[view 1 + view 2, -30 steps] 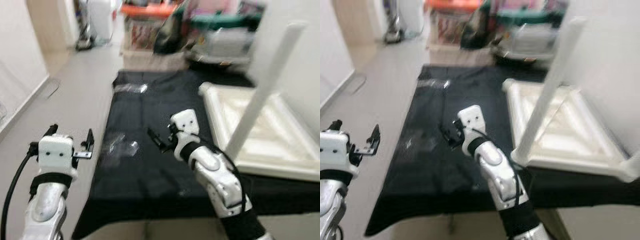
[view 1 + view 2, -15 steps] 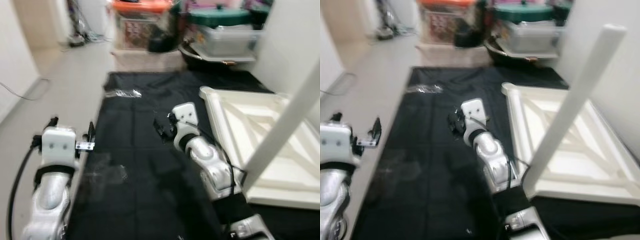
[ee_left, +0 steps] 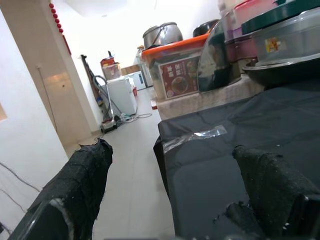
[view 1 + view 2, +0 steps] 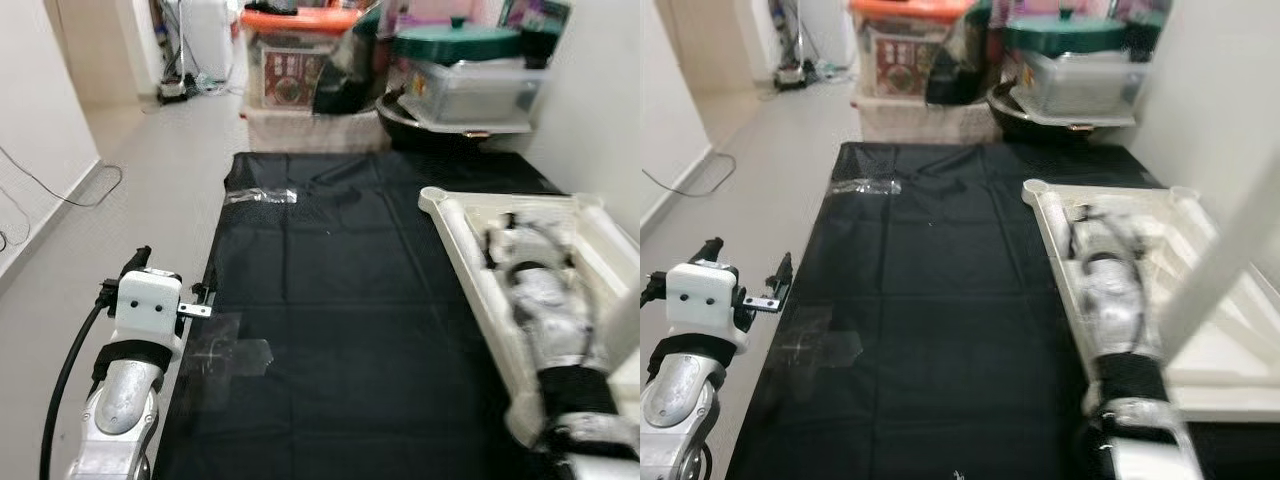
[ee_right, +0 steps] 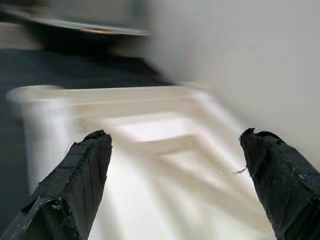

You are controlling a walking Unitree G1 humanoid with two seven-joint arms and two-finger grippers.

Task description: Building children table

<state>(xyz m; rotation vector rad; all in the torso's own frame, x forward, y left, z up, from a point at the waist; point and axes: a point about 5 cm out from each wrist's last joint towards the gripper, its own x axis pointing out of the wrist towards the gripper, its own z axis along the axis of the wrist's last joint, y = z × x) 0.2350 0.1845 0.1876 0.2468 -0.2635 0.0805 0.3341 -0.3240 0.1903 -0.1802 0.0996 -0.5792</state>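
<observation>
the upturned white table frame (image 4: 1200,300) lies directly under the right gripper (image 5: 175,165), fingers spread and empty, while the left gripper (image 4: 165,290), also spread, hangs well apart over the black cloth's (image 4: 340,280) edge.

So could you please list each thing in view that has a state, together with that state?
Left tool: open, holding nothing, hovering by the black cloth's left edge.
Right tool: open, holding nothing, over the white tabletop.
White plastic children's tabletop: lying underside up on the cloth, one white leg standing upright on it.
Black tablecloth: spread flat.
Clear tape: stuck down near the cloth's far left corner.
Green-lidded storage box: lid on.
</observation>
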